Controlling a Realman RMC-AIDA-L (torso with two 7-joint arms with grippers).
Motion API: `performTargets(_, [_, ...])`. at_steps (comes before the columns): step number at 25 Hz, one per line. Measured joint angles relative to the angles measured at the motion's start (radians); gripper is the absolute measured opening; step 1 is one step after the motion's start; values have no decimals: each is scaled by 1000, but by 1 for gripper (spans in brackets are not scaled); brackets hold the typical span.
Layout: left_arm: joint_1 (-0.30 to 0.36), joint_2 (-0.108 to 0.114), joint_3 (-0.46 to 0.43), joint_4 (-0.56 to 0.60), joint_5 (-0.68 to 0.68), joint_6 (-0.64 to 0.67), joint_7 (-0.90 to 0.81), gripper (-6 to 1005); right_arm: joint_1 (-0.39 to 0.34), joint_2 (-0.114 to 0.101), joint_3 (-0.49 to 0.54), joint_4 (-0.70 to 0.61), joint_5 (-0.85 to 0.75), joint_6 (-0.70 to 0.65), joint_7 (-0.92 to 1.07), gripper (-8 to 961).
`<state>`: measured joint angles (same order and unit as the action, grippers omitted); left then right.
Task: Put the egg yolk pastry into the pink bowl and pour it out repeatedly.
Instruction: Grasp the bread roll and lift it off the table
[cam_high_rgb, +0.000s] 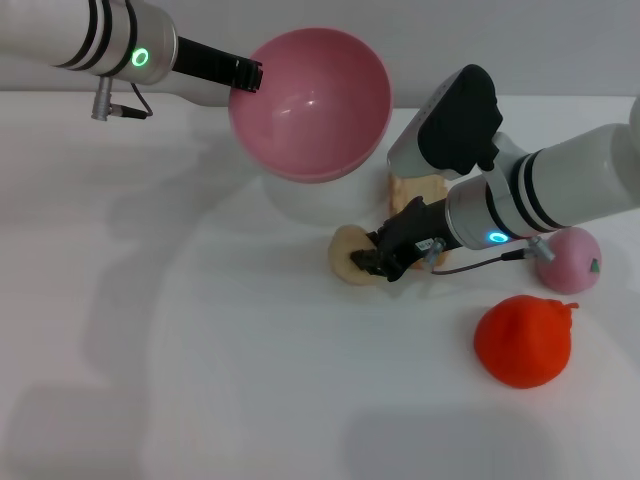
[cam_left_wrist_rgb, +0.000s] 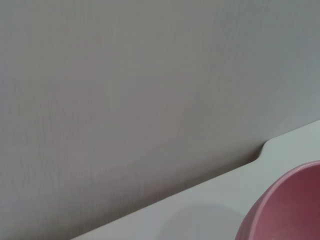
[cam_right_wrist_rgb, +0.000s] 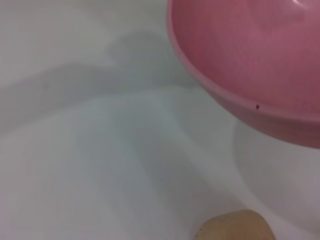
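The pink bowl (cam_high_rgb: 312, 100) hangs in the air at the back of the table, tipped so its empty inside faces me. My left gripper (cam_high_rgb: 245, 75) is shut on its left rim. A piece of that bowl (cam_left_wrist_rgb: 290, 210) also shows in the left wrist view. The egg yolk pastry (cam_high_rgb: 346, 256), a pale tan ball, lies on the white table below and to the right of the bowl. My right gripper (cam_high_rgb: 368, 264) is down at the pastry's right side, touching it. In the right wrist view the pastry (cam_right_wrist_rgb: 235, 226) sits under the bowl (cam_right_wrist_rgb: 250, 55).
A long golden pastry (cam_high_rgb: 420, 188) lies just behind the right wrist. A pink peach-like ball (cam_high_rgb: 567, 260) and an orange-red fruit (cam_high_rgb: 523, 340) sit at the right. The white table (cam_high_rgb: 180, 350) stretches to the left and front.
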<state>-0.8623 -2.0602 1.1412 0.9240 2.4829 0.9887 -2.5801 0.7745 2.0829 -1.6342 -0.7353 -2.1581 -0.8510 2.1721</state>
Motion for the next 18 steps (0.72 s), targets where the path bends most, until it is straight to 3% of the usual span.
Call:
performTargets(10, [4, 0, 0, 1, -2, -1, 0, 45, -63, -4, 6, -99, 0, -37, 3, 174])
performTargets(18, [8, 0, 0, 1, -3, -4, 0, 45, -206, -6, 2, -369, -8, -172, 30, 120])
